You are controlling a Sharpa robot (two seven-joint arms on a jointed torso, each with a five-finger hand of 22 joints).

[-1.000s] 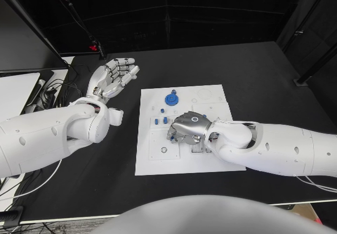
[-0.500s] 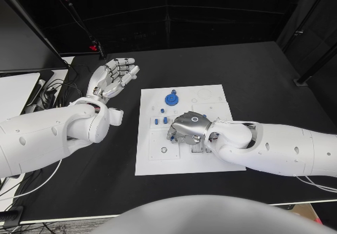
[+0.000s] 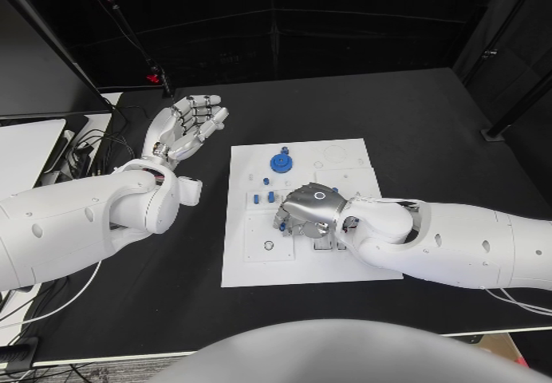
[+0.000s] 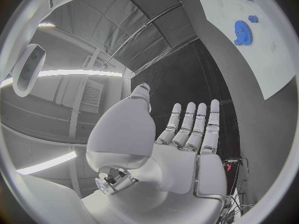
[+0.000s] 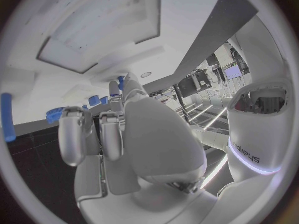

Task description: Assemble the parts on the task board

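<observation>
The white task board [image 3: 259, 267] lies in the middle of the black table. A blue gear [image 3: 281, 163] stands near its far edge, and small blue parts [image 3: 271, 196] lie left of its centre. My right hand [image 3: 310, 209] is down on the middle of the board with its fingers curled in. A small blue part [image 5: 122, 81] shows pinched at its fingertips [image 5: 115, 90]. My left hand [image 3: 184, 124] is held flat over the table, left of the board's far corner, with its fingers straight and apart and nothing in it. The left wrist view shows the same open palm [image 4: 187, 154] and the gear [image 4: 241, 32].
A long blue peg [image 5: 6, 117] lies on the board beside my right hand. Cables and a pale surface [image 3: 29, 148] sit at the table's left edge. A red object [image 3: 152, 78] stands at the far left corner.
</observation>
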